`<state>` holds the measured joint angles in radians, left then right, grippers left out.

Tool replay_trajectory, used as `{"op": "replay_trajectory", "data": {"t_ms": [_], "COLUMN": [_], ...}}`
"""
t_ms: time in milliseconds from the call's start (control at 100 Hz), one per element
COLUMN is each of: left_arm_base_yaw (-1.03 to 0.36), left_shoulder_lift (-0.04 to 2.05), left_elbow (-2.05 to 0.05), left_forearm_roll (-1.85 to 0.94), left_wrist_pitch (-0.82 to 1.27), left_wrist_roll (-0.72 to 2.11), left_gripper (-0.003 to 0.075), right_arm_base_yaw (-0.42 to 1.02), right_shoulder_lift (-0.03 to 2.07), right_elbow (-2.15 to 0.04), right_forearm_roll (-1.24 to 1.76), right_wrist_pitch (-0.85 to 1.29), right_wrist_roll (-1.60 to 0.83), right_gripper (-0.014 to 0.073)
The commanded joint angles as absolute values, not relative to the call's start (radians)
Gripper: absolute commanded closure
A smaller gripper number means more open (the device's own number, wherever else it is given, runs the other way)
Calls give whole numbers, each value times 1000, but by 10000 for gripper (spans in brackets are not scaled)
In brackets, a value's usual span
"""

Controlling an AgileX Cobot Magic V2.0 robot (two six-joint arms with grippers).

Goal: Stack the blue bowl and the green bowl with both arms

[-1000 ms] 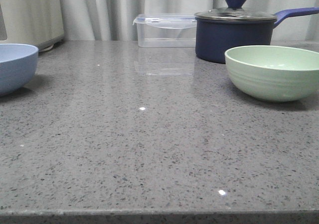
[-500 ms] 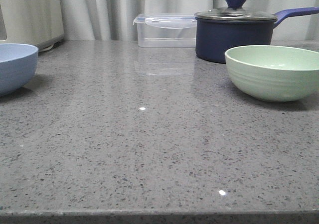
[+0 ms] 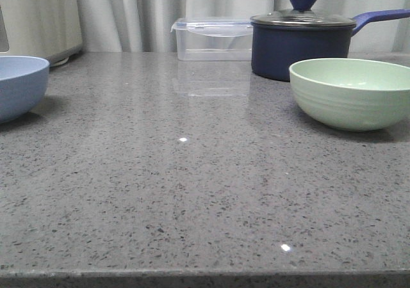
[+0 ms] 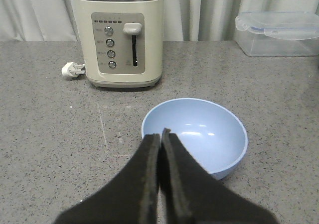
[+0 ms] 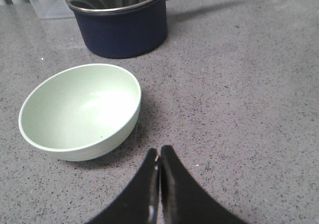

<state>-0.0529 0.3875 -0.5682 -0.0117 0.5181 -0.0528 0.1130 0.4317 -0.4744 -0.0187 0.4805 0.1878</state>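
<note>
Nothing of the stacking looks done yet: on the grey speckled desk (image 3: 192,192) the two bowls stand well apart, each empty and upright, with a wide bare stretch between them. Of the other things, the cream toaster (image 4: 118,35) is the largest; it stands just behind the blue bowl with its plug (image 4: 71,70) lying beside it, and it should not hinder a lift. The dark navy saucepan (image 3: 301,45) with its glass lid stands close behind the green bowl, so I judge that the tighter side to work. A clear plastic container (image 3: 213,38) sits at the back, out of the way. The blue bowl (image 3: 19,86) is at the far left of the desk, the green bowl (image 3: 352,93) at the right. The left gripper (image 4: 160,134) hovers well above and short of the blue bowl, jaws pressed together and holding nothing; the right gripper (image 5: 158,154) is likewise closed and empty, beside the green bowl. Both grasps and the stacking remain.
</note>
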Motion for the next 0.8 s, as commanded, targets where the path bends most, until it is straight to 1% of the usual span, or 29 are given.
{"op": "replay_trajectory", "data": {"t_ms": [0,20,90,120,160,210,230,280,350,380,620,790], "left_arm_base_yaw": [-46,-46,-46,-46,-46,-46,-46,-46,-46,-46,-46,-46], "left_shoulder_lift": [442,450,466,470,472,472,472,472,472,472,472,473], "left_elbow": [-620,-622,-626,-626,-626,-626,-626,-626,-626,-626,-622,-624], "left_forearm_roll": [-19,-19,-17,-17,-17,-16,-14,-14,-14,-14,-16,-16], "left_wrist_pitch": [454,452,452,450,446,444,445,445,445,445,437,437], "left_wrist_roll": [-55,-55,-55,-55,-55,-55,-55,-55,-55,-55,-55,-55], "left_gripper": [720,712,639,589,533,430,403,303,230,221,227,227], "right_arm_base_yaw": [110,110,110,110,110,110,110,110,110,110,110,110], "right_shoulder_lift": [484,489,507,513,516,517,517,517,517,517,523,615], "right_elbow": [-532,-536,-542,-543,-543,-543,-543,-543,-543,-543,-548,-628], "right_forearm_roll": [-19,-19,-19,-19,-19,-19,-19,-19,-19,-19,-5,-5], "right_wrist_pitch": [419,419,418,419,419,420,420,418,413,413,413,497], "right_wrist_roll": [181,181,181,181,181,181,181,181,181,181,181,181], "right_gripper": [460,428,335,299,272,254,254,256,255,255,255,255]}}
